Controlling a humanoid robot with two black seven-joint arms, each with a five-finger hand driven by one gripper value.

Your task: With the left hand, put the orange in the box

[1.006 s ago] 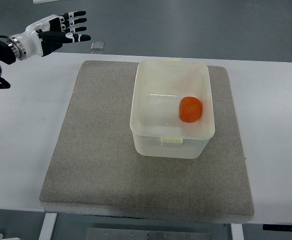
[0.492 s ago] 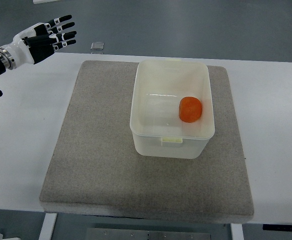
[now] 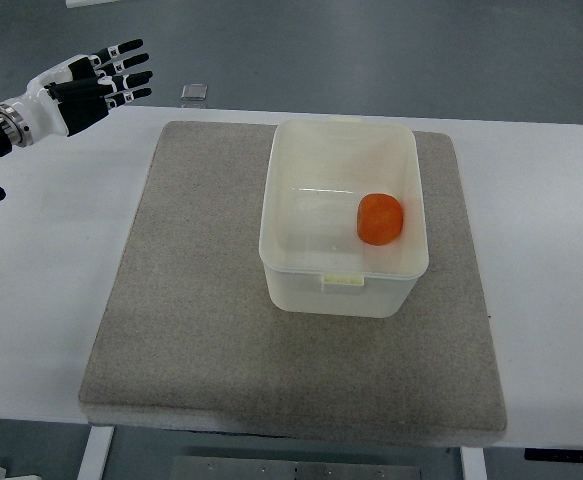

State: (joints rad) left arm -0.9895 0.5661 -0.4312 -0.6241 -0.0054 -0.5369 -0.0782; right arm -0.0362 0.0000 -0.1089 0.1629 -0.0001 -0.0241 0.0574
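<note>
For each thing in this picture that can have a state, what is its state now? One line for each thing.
box: no lid on it, upright on the mat, holding the orange.
orange: inside the box, at its right side, not held.
left hand: fingers spread, holding nothing, at the upper left, away from the box.
mat: lying flat on the table, under the box.

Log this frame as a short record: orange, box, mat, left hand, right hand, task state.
orange: inside the box, toward its right wall
box: translucent plastic, lid off, on the mat
mat: grey, on white table
left hand: far left corner, fingers spread, empty
right hand: out of view
task state: orange already in box
</note>
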